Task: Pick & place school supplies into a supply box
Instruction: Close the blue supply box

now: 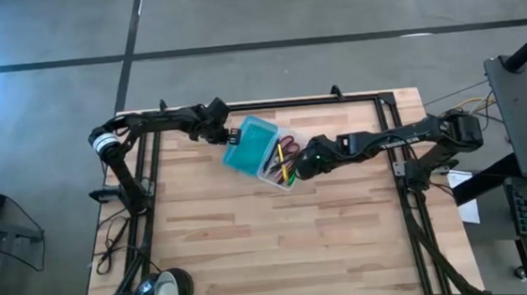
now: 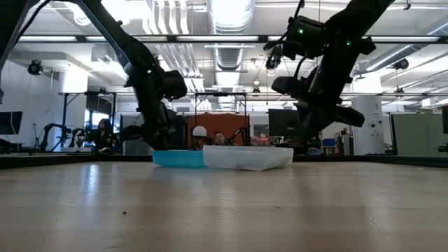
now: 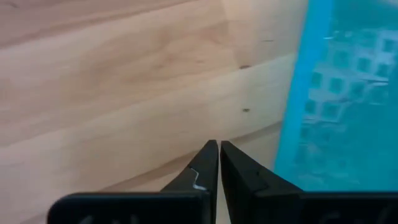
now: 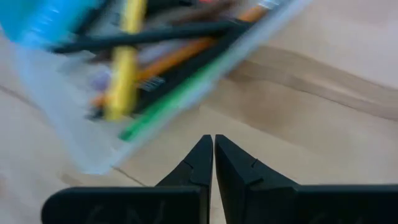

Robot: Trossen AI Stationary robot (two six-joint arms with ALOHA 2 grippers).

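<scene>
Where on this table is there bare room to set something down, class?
The whole near half of the table is bare wood. The far middle is crowded: the supply box lies open there, with the left gripper and the right gripper shut beside it.

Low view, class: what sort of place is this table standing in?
Probably a robotics lab or workshop: exposed ceiling ducts, monitors and a person beyond the wooden table, with another robot arm far off.
</scene>
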